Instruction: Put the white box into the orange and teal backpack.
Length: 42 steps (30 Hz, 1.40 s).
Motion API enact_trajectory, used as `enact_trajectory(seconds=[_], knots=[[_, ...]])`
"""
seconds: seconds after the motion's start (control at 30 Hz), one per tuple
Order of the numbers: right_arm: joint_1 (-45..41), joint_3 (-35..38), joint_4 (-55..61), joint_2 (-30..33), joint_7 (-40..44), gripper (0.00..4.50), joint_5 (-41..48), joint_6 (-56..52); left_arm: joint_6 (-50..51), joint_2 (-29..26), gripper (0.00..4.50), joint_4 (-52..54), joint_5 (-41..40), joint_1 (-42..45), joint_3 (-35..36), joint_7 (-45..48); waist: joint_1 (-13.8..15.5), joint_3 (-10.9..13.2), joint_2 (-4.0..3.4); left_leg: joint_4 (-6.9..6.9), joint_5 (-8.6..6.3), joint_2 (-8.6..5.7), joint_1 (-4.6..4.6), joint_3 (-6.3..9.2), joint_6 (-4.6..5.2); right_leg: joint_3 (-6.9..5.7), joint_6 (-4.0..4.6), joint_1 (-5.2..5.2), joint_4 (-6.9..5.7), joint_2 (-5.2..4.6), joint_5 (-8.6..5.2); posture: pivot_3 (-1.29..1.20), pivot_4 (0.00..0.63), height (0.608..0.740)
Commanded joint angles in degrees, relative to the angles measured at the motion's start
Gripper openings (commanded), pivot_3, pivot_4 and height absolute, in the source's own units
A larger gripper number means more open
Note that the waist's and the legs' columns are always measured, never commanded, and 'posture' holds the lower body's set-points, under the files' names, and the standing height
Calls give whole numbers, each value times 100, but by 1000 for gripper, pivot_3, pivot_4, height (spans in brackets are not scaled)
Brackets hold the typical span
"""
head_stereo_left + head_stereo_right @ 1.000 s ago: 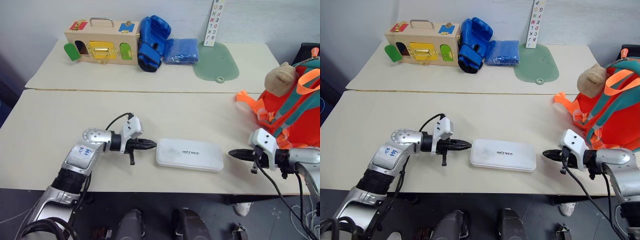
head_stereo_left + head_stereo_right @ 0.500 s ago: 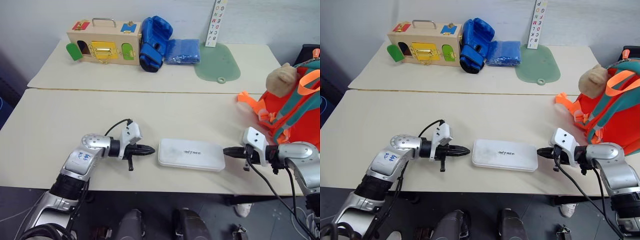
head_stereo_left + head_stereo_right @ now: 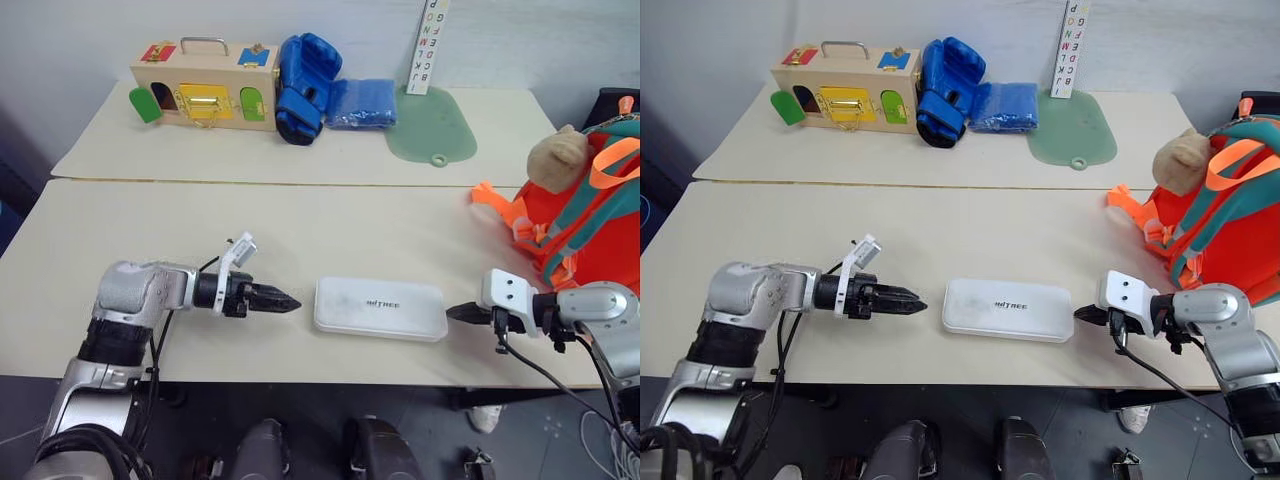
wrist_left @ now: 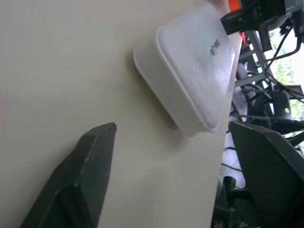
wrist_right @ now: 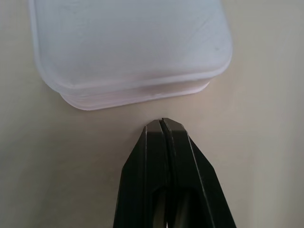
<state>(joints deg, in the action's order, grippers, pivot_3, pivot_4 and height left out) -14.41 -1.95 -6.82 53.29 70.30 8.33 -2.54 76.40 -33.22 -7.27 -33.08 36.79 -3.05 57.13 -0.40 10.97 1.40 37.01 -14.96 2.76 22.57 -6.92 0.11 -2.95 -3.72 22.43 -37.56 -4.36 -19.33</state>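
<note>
The box (image 3: 380, 308) is lying flat near the table's (image 3: 150, 250) front edge, between both grippers and well apart from the backpack (image 3: 590, 215) at the table's right end. The left gripper (image 3: 278, 301) is pointing at the box's left end, just beside it, fingers spread wide as the left wrist view is showing. The right gripper (image 3: 455, 312) is sitting just off the right end, fingers pressed together, holding nothing. To lift cleanly, I judge the right one should be opening too, with both meeting the short ends level. Small grey lettering is showing on the lid, too small to read surely. A strip (image 3: 426, 45) behind is carrying a column of letters.
</note>
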Motion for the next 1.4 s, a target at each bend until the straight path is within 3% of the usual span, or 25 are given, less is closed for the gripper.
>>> enact_trajectory(seconds=[0.03,0.13,0.53,0.77,0.9,1.17,1.4], knots=[[-31,-94,5,17,27,0,-108,61,476,409,4228,-290,-188,170,243,-384,8,0,1,3,0,0,1,0,0,0,0,0,0,0,0,0,150,740],[-72,-121,29,3,45,0,-135,45,797,833,4228,-684,-185,393,497,-755,13,0,2,11,0,0,-1,1,0,-1,0,-4,-4,0,0,0,150,740],[-466,-384,-234,-262,-12,0,-293,136,330,1897,4228,-1686,54,1211,-89,-1059,33,-1,3,14,0,-5,-19,1,-4,-2,0,-23,-6,-5,0,0,150,740],[-434,-374,-260,-366,-57,0,-347,169,678,2240,4228,-1891,-185,1535,411,-1145,0,0,5,8,-3,-1,-24,4,-11,-4,-1,-27,0,0,1,0,150,740],[-356,-345,-285,-301,-63,0,-364,216,636,1945,4228,-1769,-93,1483,346,-1096,-2,0,5,8,-2,1,-24,4,-13,-4,-1,-26,0,3,1,0,150,740],[-526,-156,-798,109,80,0,-408,424,855,789,4228,-1547,-257,1283,429,-815,0,0,5,5,-2,-1,-20,3,-17,-4,0,-19,-1,-1,0,0,150,740],[-273,-114,-257,298,542,0,34,88,998,547,4228,-1229,-412,1053,393,-699,42,1,7,10,-7,-8,-14,8,-6,-6,0,-22,2,-13,0,0,150,740]])
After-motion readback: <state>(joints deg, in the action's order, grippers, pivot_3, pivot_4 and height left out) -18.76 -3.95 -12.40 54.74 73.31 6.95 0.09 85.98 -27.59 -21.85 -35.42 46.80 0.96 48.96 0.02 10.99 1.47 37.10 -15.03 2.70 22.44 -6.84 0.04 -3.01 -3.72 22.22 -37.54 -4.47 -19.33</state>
